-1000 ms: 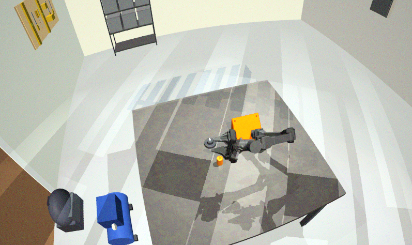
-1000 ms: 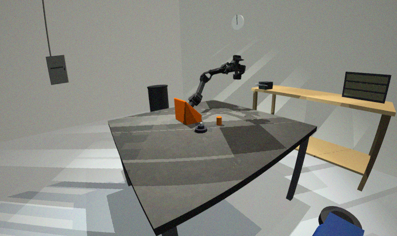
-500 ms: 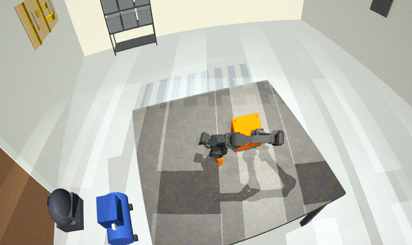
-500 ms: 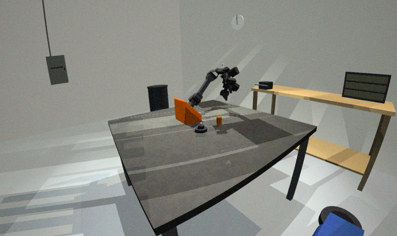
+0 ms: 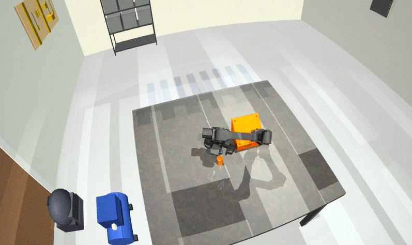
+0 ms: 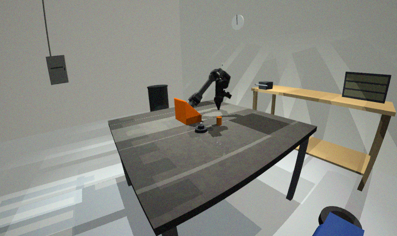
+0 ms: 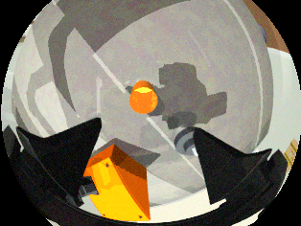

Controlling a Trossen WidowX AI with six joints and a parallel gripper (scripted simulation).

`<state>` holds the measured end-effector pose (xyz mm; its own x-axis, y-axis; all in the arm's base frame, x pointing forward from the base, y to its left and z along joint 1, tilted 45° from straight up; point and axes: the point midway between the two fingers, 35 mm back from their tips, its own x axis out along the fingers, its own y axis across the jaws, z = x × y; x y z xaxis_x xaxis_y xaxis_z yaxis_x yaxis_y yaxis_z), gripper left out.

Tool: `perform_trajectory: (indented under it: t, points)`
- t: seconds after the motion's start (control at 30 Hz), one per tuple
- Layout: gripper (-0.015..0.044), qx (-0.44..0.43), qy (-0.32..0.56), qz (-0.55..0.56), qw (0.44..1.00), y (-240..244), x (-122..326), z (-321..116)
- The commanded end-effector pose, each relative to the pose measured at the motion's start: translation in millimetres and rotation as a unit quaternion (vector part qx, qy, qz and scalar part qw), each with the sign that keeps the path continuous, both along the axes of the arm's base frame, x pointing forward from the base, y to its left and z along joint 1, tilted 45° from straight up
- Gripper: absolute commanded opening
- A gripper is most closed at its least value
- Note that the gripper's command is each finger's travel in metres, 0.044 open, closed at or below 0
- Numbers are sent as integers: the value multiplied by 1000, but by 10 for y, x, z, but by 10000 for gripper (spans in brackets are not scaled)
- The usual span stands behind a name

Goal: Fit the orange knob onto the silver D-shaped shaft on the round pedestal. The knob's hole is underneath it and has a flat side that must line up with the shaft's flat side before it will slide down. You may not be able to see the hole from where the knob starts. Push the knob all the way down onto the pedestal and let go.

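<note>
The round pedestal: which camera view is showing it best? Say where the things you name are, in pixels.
The exterior view: the round pedestal (image 6: 200, 130) (image 7: 182, 139) stands unobstructed there, its whole base visible. The wrist view shows it partly behind one of the fingers; in the top view I cannot make it out.

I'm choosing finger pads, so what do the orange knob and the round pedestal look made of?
Orange knob: perhaps painted metal or plastic, smooth, its color even with a brighter top.
Round pedestal: possibly dark metal or hard plastic; its gray surface shows lighter and darker rings, which doesn't settle it.
</note>
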<state>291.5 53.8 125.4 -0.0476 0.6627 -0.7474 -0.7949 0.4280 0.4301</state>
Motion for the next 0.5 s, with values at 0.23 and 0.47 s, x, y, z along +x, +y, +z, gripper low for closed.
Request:
perform_trajectory:
  t: [0.23, 0.47]
  points:
    - [440, 22, 21, -2, 1000, 218, -64, -193]
    - [440, 22, 21, -2, 1000, 341, -73, -324]
